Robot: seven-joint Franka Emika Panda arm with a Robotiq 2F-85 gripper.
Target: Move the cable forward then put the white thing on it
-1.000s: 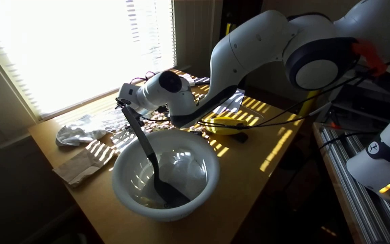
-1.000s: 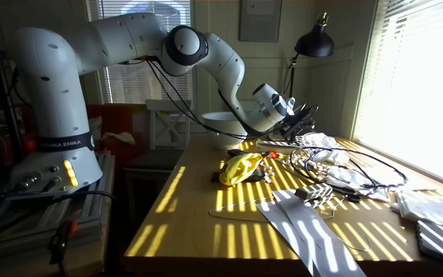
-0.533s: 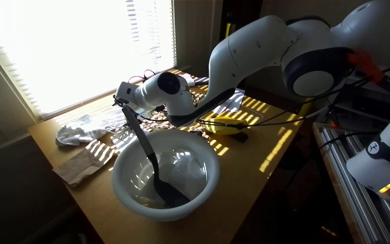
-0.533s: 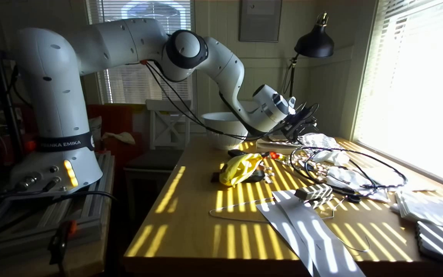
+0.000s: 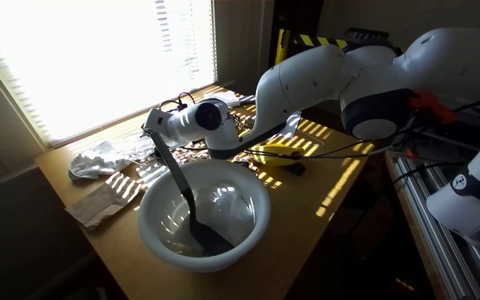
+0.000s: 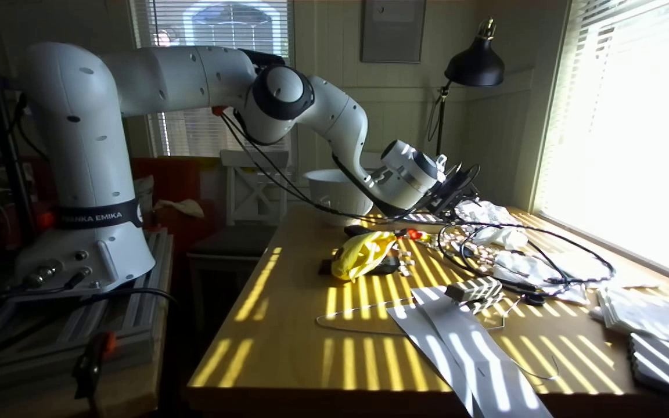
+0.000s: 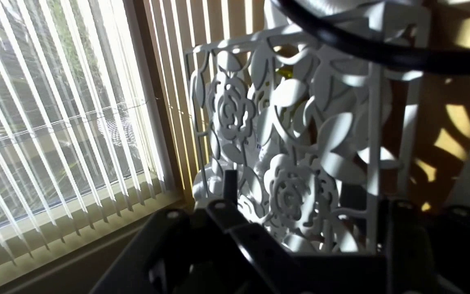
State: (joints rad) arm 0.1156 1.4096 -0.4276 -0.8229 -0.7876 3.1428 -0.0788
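The likeliest trouble is a snag: the white lattice (image 7: 333, 132), which I take for the task's white thing, is all thin stems and holes, so a fingertip (image 7: 230, 185) pushed on could slip through a gap and tip it over. A black cord (image 7: 431, 60) crosses high in the wrist view — the rig's own or not, I can't say — and could hook the lattice too. In an exterior view the cable (image 6: 514, 286) lies in loose loops on the table (image 6: 288, 348), near the window (image 6: 619, 145); a stiff thing set on such springy loops would probably rock or slide.

The gripper (image 7: 314, 196) has its jaws wide apart — nothing visibly gripped, the lattice showing ahead of them. Whether a finger touches it, the angle doesn't reveal, and I can't pick it out in either exterior view.
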